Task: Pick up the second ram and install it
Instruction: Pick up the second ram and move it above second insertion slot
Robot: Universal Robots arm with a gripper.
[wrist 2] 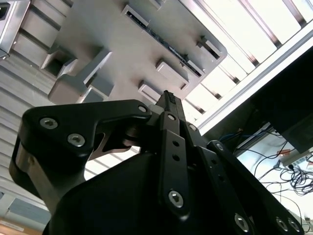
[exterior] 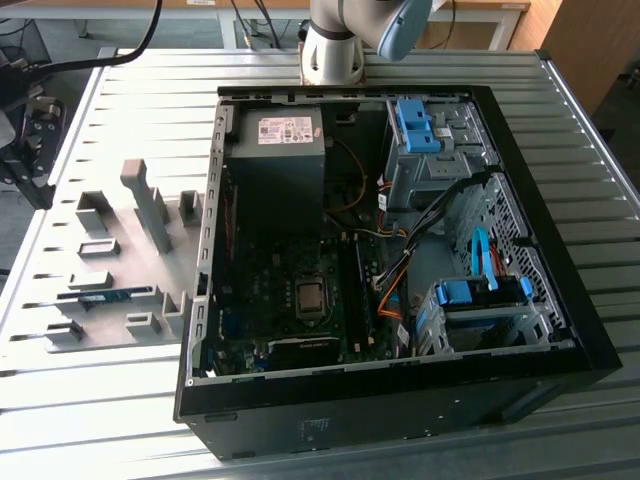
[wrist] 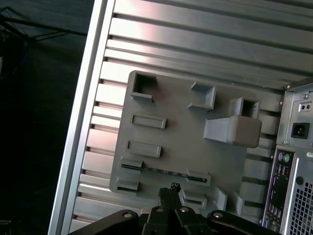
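A: Where was the ram (wrist: pixel 164 171)?
B: In the tray (wrist: pixel 181 132) on the table (wrist: pixel 195 44), near the end effector (wrist: pixel 168 188), which seemed closed and empty. Descending so, it could strike the ram.

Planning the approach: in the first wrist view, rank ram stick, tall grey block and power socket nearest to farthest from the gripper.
1. ram stick, in the fixture slot by the gripper.
2. tall grey block, farther along the fixture.
3. power socket, on the computer case.
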